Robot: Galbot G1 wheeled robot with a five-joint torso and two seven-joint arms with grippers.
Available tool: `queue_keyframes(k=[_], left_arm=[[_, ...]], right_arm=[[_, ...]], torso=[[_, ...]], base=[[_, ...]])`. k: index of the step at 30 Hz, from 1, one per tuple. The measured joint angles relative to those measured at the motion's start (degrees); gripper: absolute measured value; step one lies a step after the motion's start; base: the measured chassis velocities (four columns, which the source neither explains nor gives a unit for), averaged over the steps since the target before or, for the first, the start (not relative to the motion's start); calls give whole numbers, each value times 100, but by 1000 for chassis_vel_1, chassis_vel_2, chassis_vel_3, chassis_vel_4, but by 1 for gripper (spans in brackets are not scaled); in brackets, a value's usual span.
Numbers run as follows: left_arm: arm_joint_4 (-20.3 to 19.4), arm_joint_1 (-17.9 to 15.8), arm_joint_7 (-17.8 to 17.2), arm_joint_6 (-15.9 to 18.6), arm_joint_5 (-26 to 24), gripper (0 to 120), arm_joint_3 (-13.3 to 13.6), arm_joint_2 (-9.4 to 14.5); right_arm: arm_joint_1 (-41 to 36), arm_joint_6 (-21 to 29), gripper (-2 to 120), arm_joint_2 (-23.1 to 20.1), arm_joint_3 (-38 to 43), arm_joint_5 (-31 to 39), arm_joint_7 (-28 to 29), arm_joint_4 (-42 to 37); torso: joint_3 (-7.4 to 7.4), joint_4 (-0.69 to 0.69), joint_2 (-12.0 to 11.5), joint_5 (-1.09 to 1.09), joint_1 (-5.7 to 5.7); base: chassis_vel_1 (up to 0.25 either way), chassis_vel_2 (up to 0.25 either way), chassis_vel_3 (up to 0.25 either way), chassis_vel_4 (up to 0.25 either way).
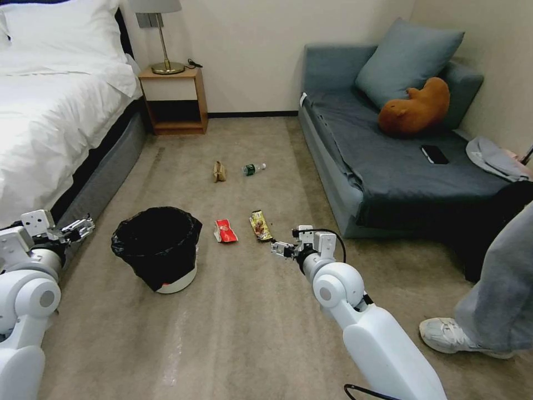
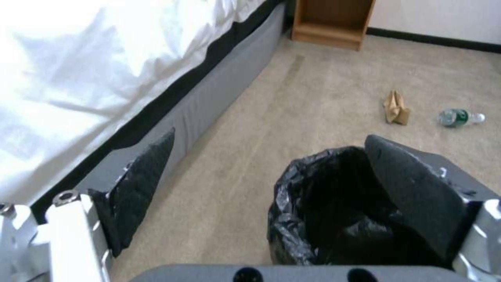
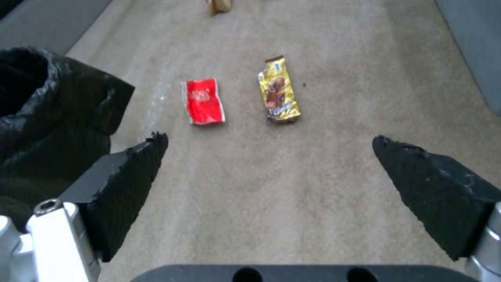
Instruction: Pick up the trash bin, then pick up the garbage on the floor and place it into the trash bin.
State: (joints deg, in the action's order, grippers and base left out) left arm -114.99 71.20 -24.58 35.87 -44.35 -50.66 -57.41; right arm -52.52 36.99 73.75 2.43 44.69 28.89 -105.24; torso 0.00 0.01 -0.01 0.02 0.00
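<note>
While wide-jawed, left gripper [image 1: 83, 226] between bed [image 1: 61, 122] edge and bin [image 1: 158, 247]; right gripper [image 1: 280, 248] gaping, bare floor [image 1: 250, 311] below, wrappers [image 3: 204, 101] near.

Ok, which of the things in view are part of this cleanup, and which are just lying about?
Part of the job:
trash bin
red wrapper
yellow-brown wrapper
crumpled paper bag
small bottle
left end effector and right end effector, both open and empty

Just lying about:
black phone
brown plush toy
lamp
</note>
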Motion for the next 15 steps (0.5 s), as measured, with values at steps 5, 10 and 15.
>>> queue_keyframes(k=[5, 10, 15], left_arm=[[775, -242, -41, 43, -357, 95, 55, 391], [1431, -387, -34, 46, -550, 93, 134, 600], [1842, -556, 19, 47, -599, 83, 229, 709]], right_arm=[[19, -2, 100, 49, 12, -22, -2, 23], [11, -26, 100, 106, 11, -104, -31, 52], [-12, -50, 100, 137, 8, -176, -75, 75]], torso=[[0, 1, 0, -4, 0], [0, -1, 0, -4, 0], [0, 0, 0, -5, 0]], base=[[0, 0, 0, 0], [0, 0, 0, 0], [0, 0, 0, 0]])
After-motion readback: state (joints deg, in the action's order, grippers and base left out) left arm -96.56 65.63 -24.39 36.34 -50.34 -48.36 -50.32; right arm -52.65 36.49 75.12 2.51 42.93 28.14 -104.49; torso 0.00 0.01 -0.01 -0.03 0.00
